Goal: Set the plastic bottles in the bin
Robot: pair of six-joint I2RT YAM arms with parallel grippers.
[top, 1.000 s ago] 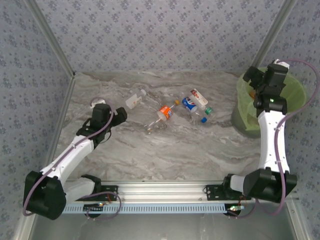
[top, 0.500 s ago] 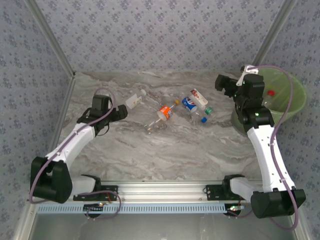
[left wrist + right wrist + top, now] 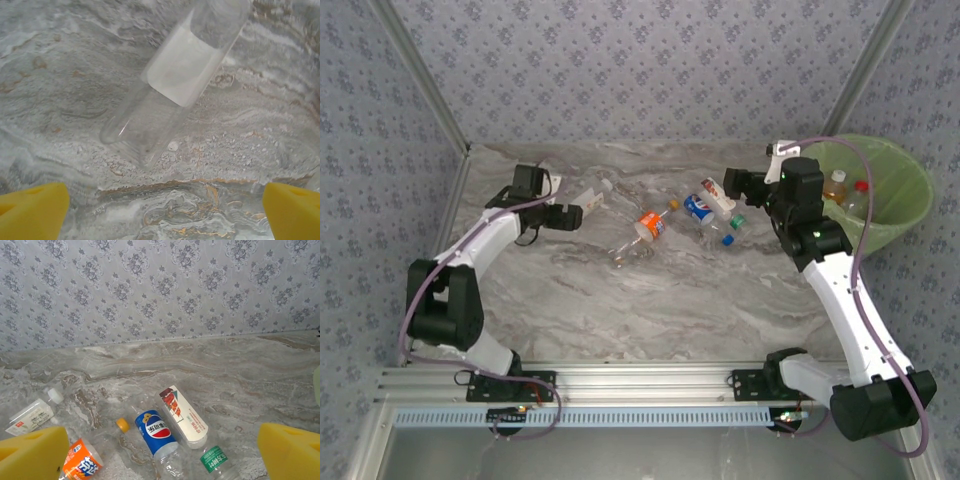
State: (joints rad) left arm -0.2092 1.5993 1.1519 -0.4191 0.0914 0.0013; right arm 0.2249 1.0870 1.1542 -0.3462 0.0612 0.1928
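Left gripper [image 3: 570, 214]: jaws wide apart, empty, over grey marbled table [image 3: 650, 310]; clear plastic bottle with white label [image 3: 175, 80] lies just beyond its yellow pads [image 3: 32, 210], 12 o'clock in wrist view. Right gripper [image 3: 733, 185]: jaws also spread, empty, near blue-labelled bottle [image 3: 156, 432], red-and-white-labelled bottle [image 3: 182, 415] and orange-labelled bottle [image 3: 82, 465] lying on the table. Round bin lined with light-green bag [image 3: 910, 200] at right gripper's 3 o'clock in top view, two capped bottles [image 3: 835, 186] inside.

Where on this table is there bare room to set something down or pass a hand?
Bare: the wide near stretch of table between the orange-label bottle and the rail, and a narrower strip along the back wall. Crowded: the middle, white-label bottle through green-label bottle, toward the bin.
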